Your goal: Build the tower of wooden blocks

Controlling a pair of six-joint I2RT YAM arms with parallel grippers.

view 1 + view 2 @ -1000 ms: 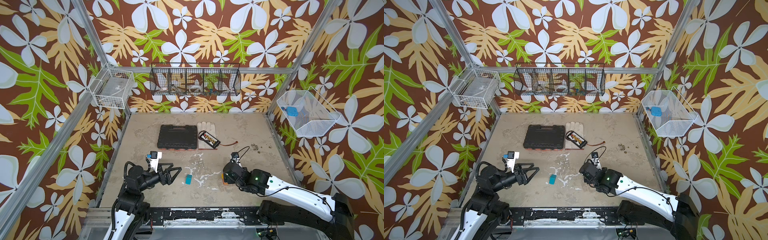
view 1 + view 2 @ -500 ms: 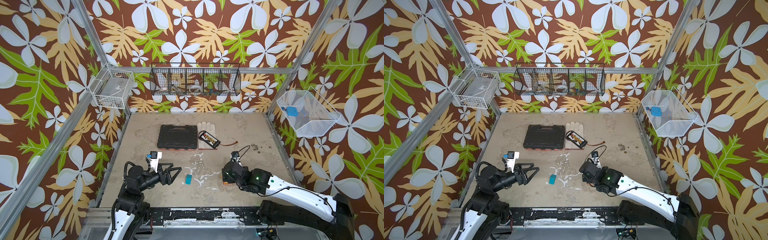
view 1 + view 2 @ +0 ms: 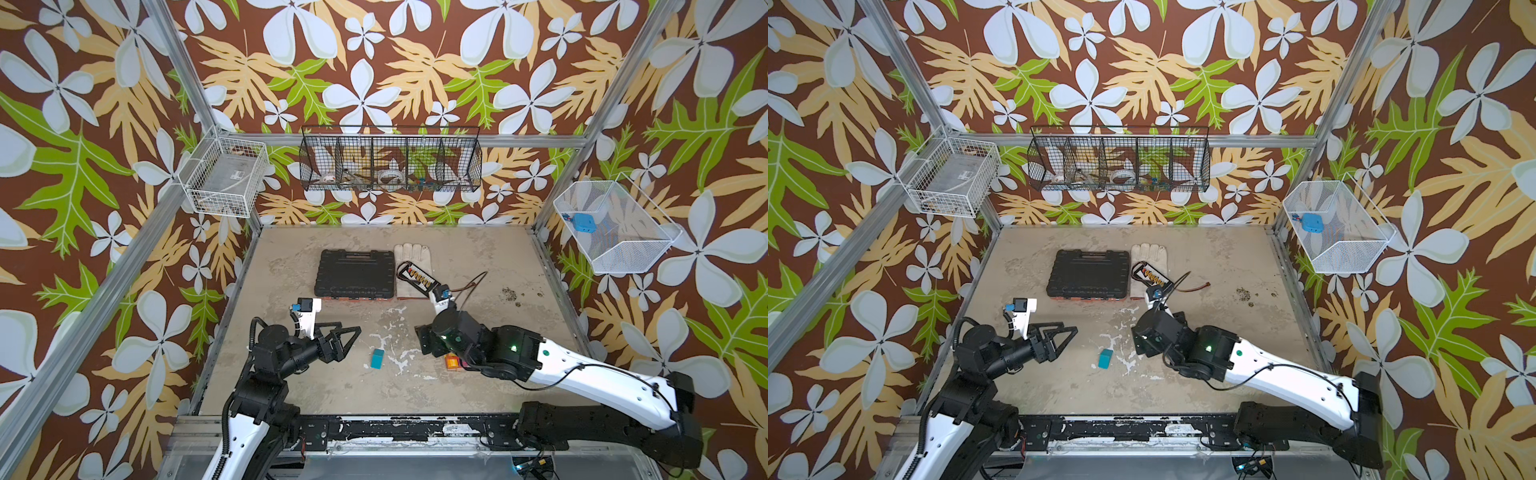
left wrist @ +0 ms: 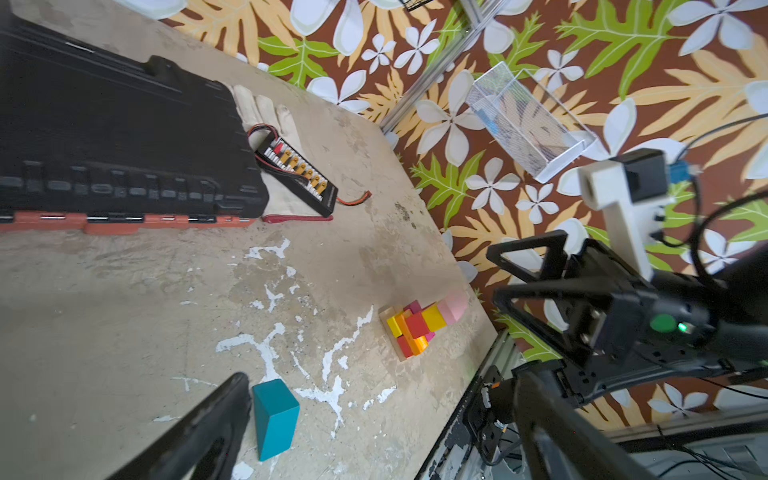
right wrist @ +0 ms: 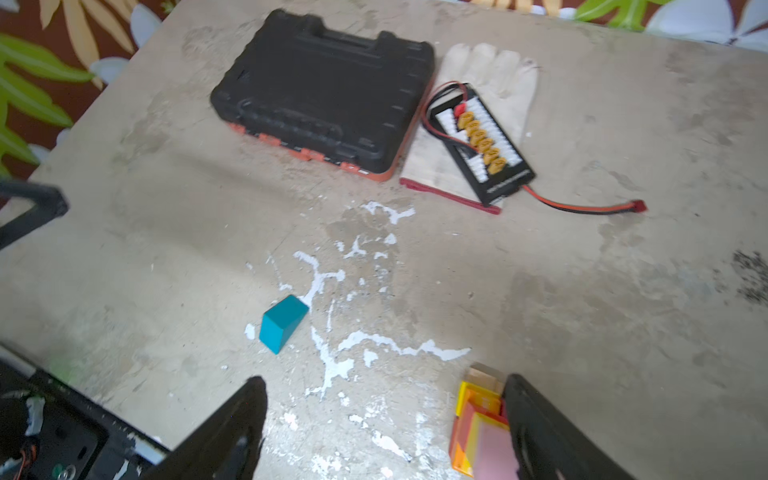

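Note:
The tower (image 4: 419,328) is a short column of yellow, orange, red and magenta wood blocks with a pink block on top. It stands near the table's front edge, and my right arm mostly covers the tower (image 3: 453,362) in a top view. My right gripper (image 5: 382,395) is open and holds nothing, its fingers well above and off the tower (image 5: 478,428). A loose teal block (image 3: 377,358) (image 3: 1105,358) lies between the arms. My left gripper (image 3: 351,334) (image 4: 380,382) is open and empty, its fingers high over the table, well away from the teal block (image 4: 274,417).
A black plastic case (image 3: 355,274) lies at the middle back, with a pale glove (image 3: 409,251) and a connector board (image 3: 419,278) with a red-black wire to its right. Wire baskets (image 3: 226,183) (image 3: 390,160) (image 3: 615,232) hang on the walls. White paint patches mark the table.
My right wrist has shifted left and away from the front edge, its jaws standing off the tower. The left arm and the teal block have not moved.

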